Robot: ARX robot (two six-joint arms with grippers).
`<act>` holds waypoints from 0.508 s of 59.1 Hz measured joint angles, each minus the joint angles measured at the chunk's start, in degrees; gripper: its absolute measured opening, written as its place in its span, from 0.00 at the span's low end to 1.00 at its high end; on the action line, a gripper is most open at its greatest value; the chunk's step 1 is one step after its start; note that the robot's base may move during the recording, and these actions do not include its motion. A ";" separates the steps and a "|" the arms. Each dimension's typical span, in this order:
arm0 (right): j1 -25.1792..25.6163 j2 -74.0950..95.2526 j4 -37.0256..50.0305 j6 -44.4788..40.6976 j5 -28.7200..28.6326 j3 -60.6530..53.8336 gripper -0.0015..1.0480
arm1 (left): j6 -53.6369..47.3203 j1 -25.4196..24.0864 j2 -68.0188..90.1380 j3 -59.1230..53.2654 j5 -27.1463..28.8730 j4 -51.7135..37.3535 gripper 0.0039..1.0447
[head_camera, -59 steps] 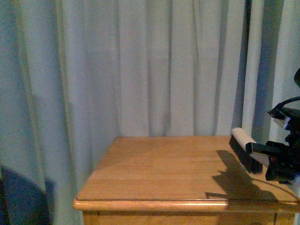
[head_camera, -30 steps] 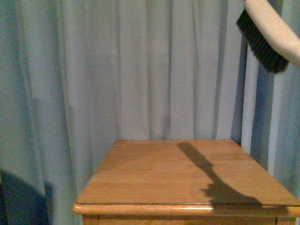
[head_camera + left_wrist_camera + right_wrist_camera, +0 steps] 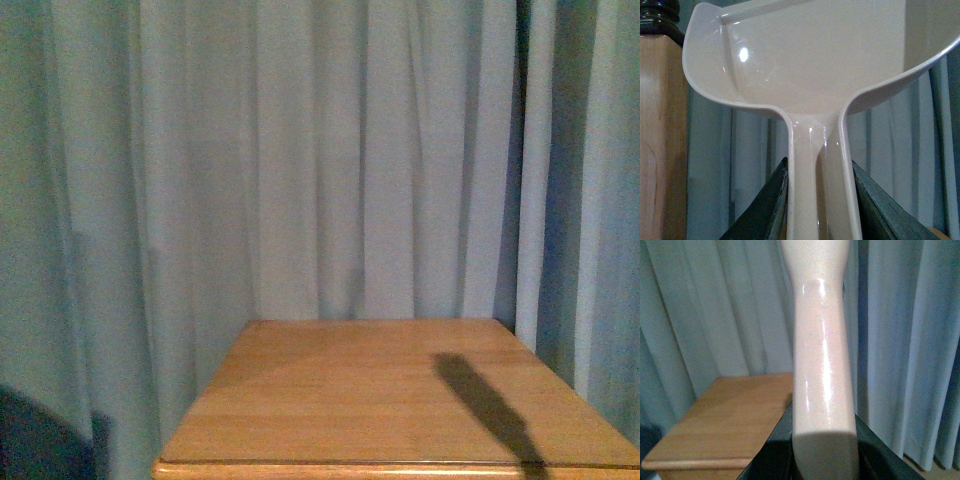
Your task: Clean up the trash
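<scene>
Out of front view, brush (image 3: 822, 365) handle clamped in right fingers (image 3: 771, 456), dustpan (image 3: 810, 65) handle clamped in left fingers (image 3: 766, 212).

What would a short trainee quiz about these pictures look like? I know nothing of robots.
1. True or false: crumpled tissue lies on the wooden table.
2. The left jaws grip: A) a cup, B) a dustpan, C) a pillow?
3. Which jaws clamp the cream handle?
Key: 1 false; 2 B; 3 the right jaws.
</scene>
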State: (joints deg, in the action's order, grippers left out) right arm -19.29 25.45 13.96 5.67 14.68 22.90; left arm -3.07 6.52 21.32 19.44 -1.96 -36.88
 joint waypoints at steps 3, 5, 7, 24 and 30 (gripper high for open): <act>-0.15 -0.83 1.11 -0.39 1.09 -0.15 0.19 | 0.00 0.00 0.00 0.00 0.00 0.00 0.28; -0.15 -1.20 2.29 -0.70 1.75 -0.17 0.19 | 0.00 0.00 0.00 0.00 0.00 0.00 0.28; -0.13 -1.38 3.08 -0.90 2.19 -0.17 0.19 | 0.00 0.00 0.00 0.00 -0.02 0.00 0.28; 0.35 -2.03 3.61 -2.32 3.17 -0.02 0.19 | 0.00 0.00 0.00 0.00 0.00 0.00 0.28; 0.44 -2.25 3.61 -2.34 3.50 -0.02 0.19 | -0.02 0.00 0.00 0.00 -0.28 0.00 0.28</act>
State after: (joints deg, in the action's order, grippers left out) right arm -18.85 23.20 17.56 3.33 18.17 22.87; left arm -3.09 6.52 21.32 19.44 -2.24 -36.88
